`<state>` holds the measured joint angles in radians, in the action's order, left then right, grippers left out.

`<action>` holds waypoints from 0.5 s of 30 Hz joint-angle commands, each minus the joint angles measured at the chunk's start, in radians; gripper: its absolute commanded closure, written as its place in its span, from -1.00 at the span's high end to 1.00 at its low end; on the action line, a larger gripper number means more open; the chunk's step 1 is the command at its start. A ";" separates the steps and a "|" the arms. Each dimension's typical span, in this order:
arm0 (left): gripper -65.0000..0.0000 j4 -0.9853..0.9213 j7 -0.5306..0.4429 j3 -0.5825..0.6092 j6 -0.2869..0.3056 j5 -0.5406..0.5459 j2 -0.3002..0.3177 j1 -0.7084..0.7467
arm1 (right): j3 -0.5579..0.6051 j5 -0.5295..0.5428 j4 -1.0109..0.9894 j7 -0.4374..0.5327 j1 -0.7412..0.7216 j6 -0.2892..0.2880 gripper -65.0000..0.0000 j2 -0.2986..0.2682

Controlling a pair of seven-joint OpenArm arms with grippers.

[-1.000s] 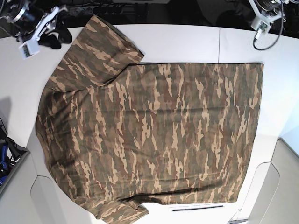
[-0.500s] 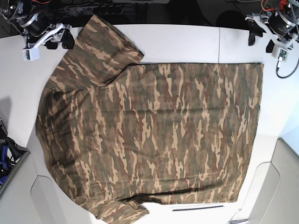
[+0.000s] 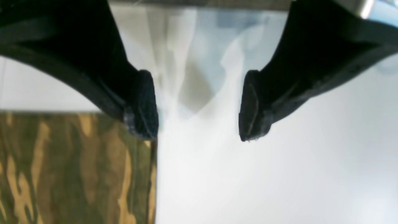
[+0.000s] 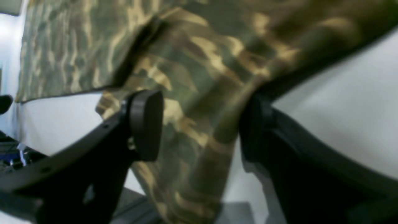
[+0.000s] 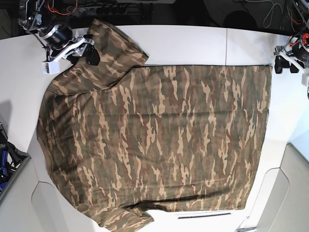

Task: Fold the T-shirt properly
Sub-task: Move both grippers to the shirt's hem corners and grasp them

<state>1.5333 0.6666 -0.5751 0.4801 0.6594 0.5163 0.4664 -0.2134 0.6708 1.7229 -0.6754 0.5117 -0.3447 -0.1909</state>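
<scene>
On the white tabletop point(image 5: 193, 43) the T-shirt point(image 5: 159, 140) lies spread flat and unfolded, while both claws, since descended, stand released: right claw point(image 4: 199, 124) straddling the sleeve, left claw point(image 3: 199, 109) beside the hem corner, so grasping seems imminent.

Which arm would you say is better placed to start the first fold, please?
Probably the right: the right gripper is open astride the T-shirt sleeve edge. The left gripper hangs open over bare table beside the hem corner.
</scene>
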 commanded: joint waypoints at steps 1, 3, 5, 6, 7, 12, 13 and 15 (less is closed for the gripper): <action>0.35 -0.010 -0.011 -0.008 0.007 0.023 0.019 -0.012 | 0.005 -0.012 0.001 -0.028 0.010 0.008 0.18 -0.001; 0.35 -0.047 -0.011 -0.005 0.019 0.041 0.018 -0.035 | 0.016 -0.012 0.001 -0.028 0.009 0.008 0.18 0.001; 0.35 -0.076 -0.011 0.003 0.023 0.049 0.018 -0.057 | 0.025 -0.013 0.001 -0.024 0.010 0.008 0.18 0.001; 0.35 -0.087 -0.011 0.007 0.022 0.058 0.016 -0.068 | 0.026 -0.012 0.001 -0.023 0.010 0.008 0.18 0.001; 0.35 -0.097 -0.011 0.011 0.022 0.065 0.016 -0.074 | 0.027 -0.012 0.001 -0.020 0.010 0.008 0.18 0.001; 0.35 -0.111 -0.011 0.080 0.050 0.077 0.016 -0.084 | 0.027 -0.012 0.001 -0.017 0.010 0.008 0.18 0.006; 0.35 -0.111 -0.011 0.101 0.056 0.077 0.015 -0.084 | 0.027 -0.013 0.001 -0.017 0.010 0.008 0.18 0.010; 0.35 -0.111 -0.010 0.143 0.056 0.072 0.015 -0.084 | 0.027 -0.014 0.001 -0.017 0.010 0.008 0.18 0.018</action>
<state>1.4189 0.6224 -0.4328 0.5308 0.7353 0.5182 0.3786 -0.1890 0.6727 1.7229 -0.6628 0.5125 -0.3443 -0.1715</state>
